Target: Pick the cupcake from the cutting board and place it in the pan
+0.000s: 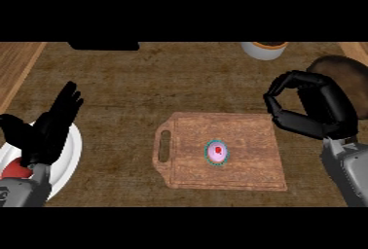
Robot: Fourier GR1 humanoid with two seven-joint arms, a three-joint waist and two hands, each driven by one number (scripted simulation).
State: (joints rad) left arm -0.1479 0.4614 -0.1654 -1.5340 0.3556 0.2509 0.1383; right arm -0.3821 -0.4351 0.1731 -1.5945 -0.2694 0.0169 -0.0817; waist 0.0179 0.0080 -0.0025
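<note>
Noting cupcake (216, 152) lies lower-left of our right hand (327, 116), the nearer one, fingers curled on nothing, we think; left hand (46, 133) spread.

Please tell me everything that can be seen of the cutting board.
The cutting board is a brown, wood-looking slab, rectangular with rounded corners, a groove along its border and a slot handle at its left end. It lies flat on the counter, slightly turned. The cupcake, pink with a red dot, stands near its centre. The curled right hand shows beside its far right corner, apparently not touching.
</note>
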